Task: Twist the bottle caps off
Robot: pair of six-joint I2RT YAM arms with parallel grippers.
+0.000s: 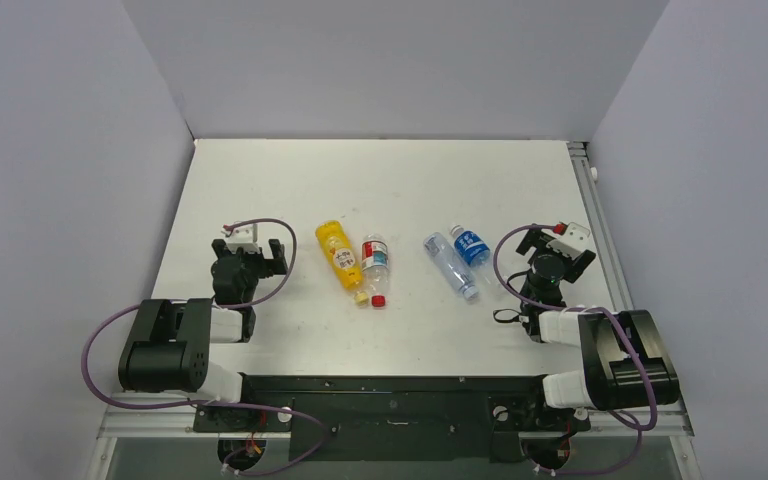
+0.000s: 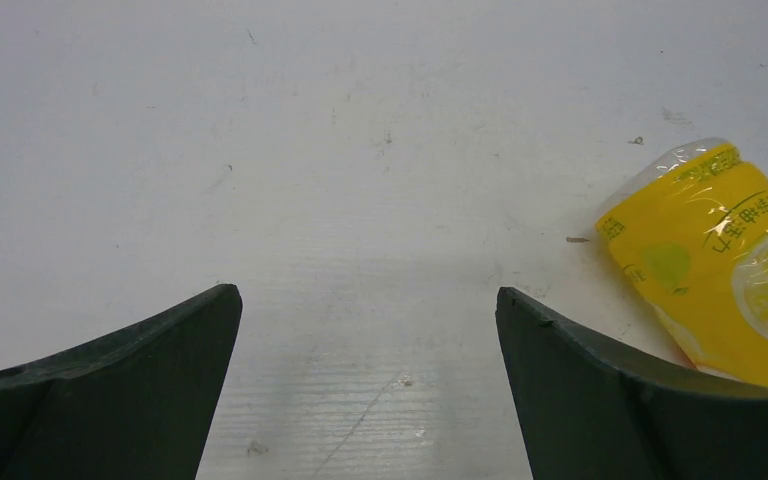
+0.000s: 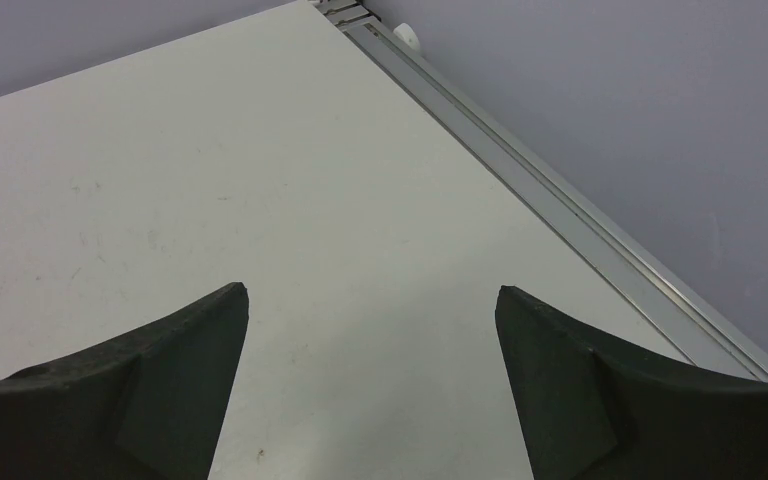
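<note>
Top external view: four bottles lie on their sides on the white table [image 1: 260,180], in two pairs well apart, between my two arms. The left pair is the yellow-orange juice bottle [image 1: 337,252] and, just beside it, the clear bottle with the red-white label [image 1: 375,262]. Their necks point toward my bases, with the yellow cap [image 1: 361,297] and the red cap [image 1: 379,299] still on and side by side. The right pair is the plain clear bottle [image 1: 448,262], its white cap [image 1: 471,295] on and also toward the near edge, and the blue-label bottle [image 1: 471,247] just beside it. That bottle's cap is white and points away from my bases.

Left wrist view: my left gripper [image 2: 367,292] stands with its fingers wide apart and nothing between them, above bare table. The base end of the juice bottle lies ahead and to the right, beside my right-hand finger; whether it touches I cannot tell.

Right wrist view: my right gripper [image 3: 372,290] is likewise spread wide and holds nothing. It faces the far right corner of the table, where the metal rail [image 3: 560,210] runs along the edge against the grey wall [image 3: 660,100]. No bottle shows in this view.
</note>
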